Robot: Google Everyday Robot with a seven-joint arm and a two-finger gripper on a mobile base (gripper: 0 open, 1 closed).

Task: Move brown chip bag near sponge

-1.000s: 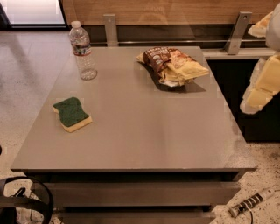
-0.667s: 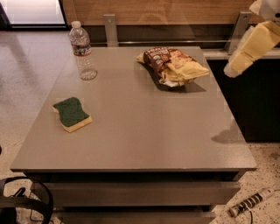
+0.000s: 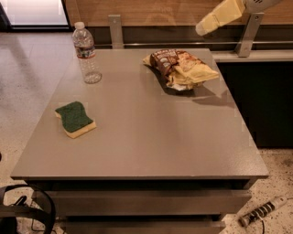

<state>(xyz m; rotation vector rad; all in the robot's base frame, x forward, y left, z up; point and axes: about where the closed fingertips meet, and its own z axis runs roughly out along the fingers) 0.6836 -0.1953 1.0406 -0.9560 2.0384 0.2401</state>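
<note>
Grey counter (image 3: 151,137): brown chip bag (image 3: 181,68) upper right, sponge (image 3: 74,119) left. Claw (image 3: 203,26) at top right, touching nothing; it's wide open.

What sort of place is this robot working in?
Probably an office break area or test room: a plain gray table holds a water bottle, brown chip bag and sponge, on speckled flooring beside a wood-panelled wall. The gripper hangs near the table's far right corner.
</note>
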